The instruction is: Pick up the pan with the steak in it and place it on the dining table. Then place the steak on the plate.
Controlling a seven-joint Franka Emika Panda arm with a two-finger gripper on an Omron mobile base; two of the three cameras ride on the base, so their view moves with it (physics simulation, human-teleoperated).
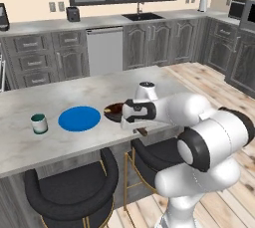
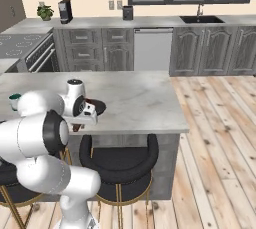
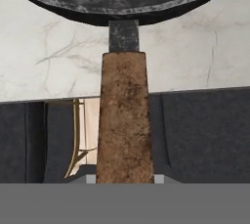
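Note:
The black pan [image 1: 112, 112] is over the near edge of the light marbled dining table [image 1: 50, 147], right of the blue plate [image 1: 79, 118]. Its brown handle [image 3: 123, 120] reaches out past the table edge. My gripper [image 1: 138, 128] is shut on that handle, and my hand hides part of the pan. From the right base view the pan [image 2: 98, 106] shows just beyond my gripper [image 2: 81, 121]. In the hand view the pan's rim [image 3: 122, 10] lies at the top over the table [image 3: 195, 56]. The steak is partly hidden. Whether the pan touches the table I cannot tell.
A small teal-banded mug [image 1: 39, 123] stands left of the plate. Two black stools [image 1: 74, 192] sit under the table's near edge, below the pan handle. Wooden floor opens to the right of the table [image 2: 215, 138].

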